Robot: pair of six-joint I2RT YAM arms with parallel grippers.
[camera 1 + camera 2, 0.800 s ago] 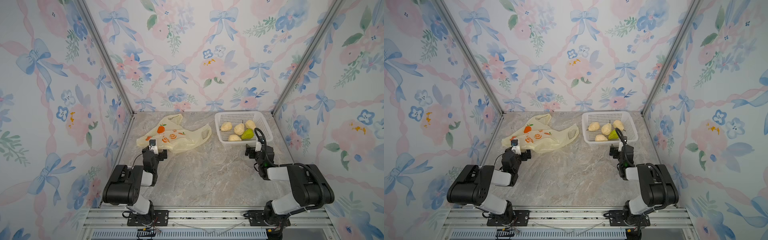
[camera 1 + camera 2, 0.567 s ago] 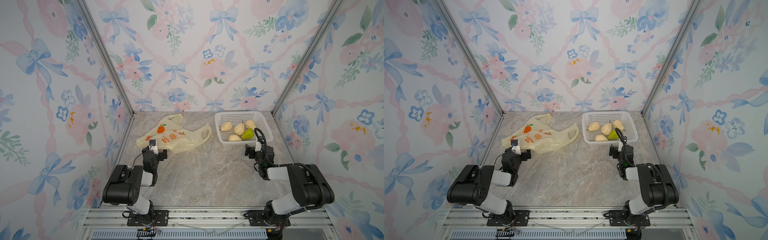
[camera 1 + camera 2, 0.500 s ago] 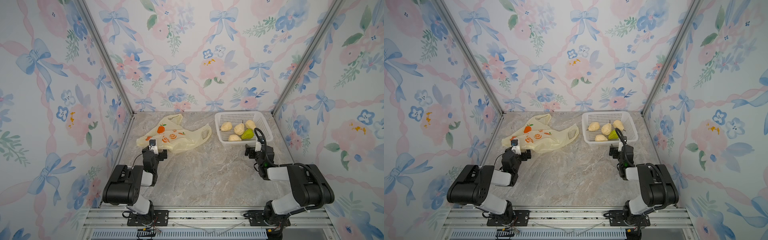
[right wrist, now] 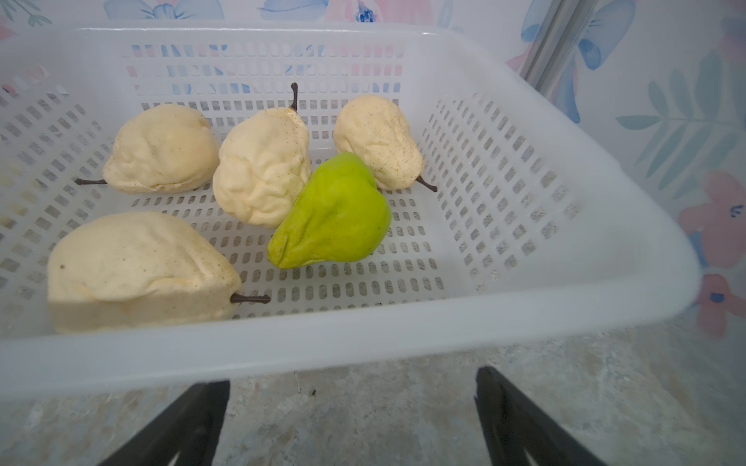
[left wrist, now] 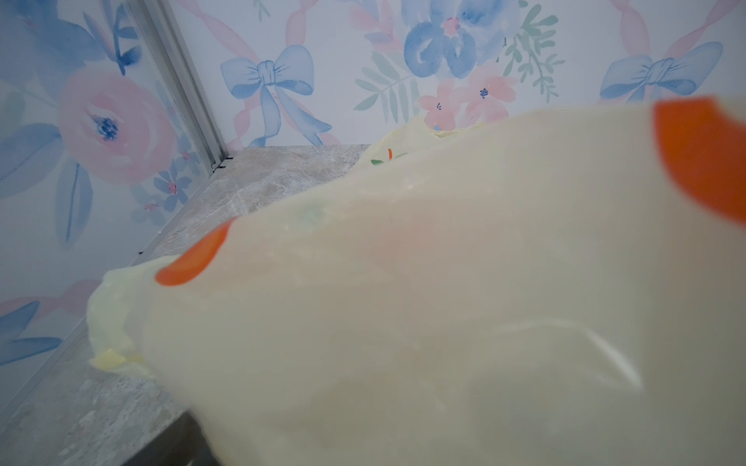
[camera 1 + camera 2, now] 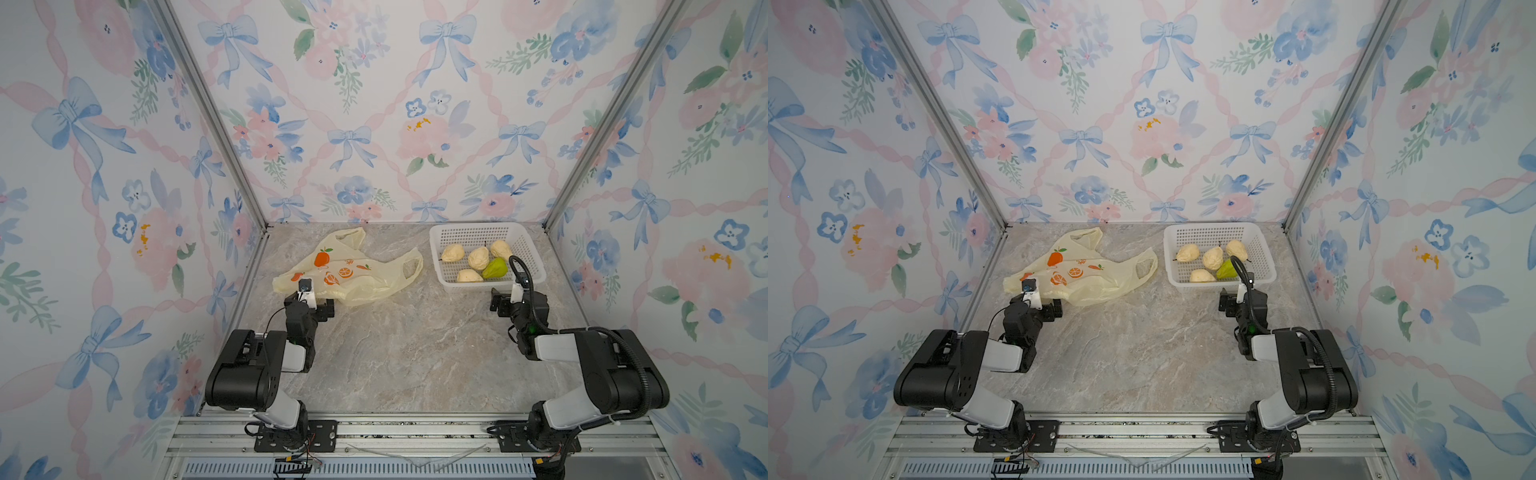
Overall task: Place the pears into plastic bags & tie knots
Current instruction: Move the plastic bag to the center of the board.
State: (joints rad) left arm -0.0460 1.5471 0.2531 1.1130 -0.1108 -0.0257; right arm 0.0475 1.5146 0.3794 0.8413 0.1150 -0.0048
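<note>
Five pears (image 4: 262, 165), four pale and one green, lay in the basket (image 4: 363, 335) at the worktop's (image 6: 395, 353) back right corner. The right claw (image 4: 351, 419) sat just in front of the basket, wide open and empty. The bag (image 6: 357, 278) lay flat near the back left corner. The left claw (image 6: 309, 303) sat at the bag's near edge, wide open too.

left arm (image 6: 245, 374): black joint housings, white links
right arm (image 6: 602, 374): same — plus black ribbed hose (image 6: 644, 380)
right gripper (image 4: 351, 377): black fingers
bases: black plates (image 6: 291, 436) on silver rail (image 6: 395, 428)
</note>
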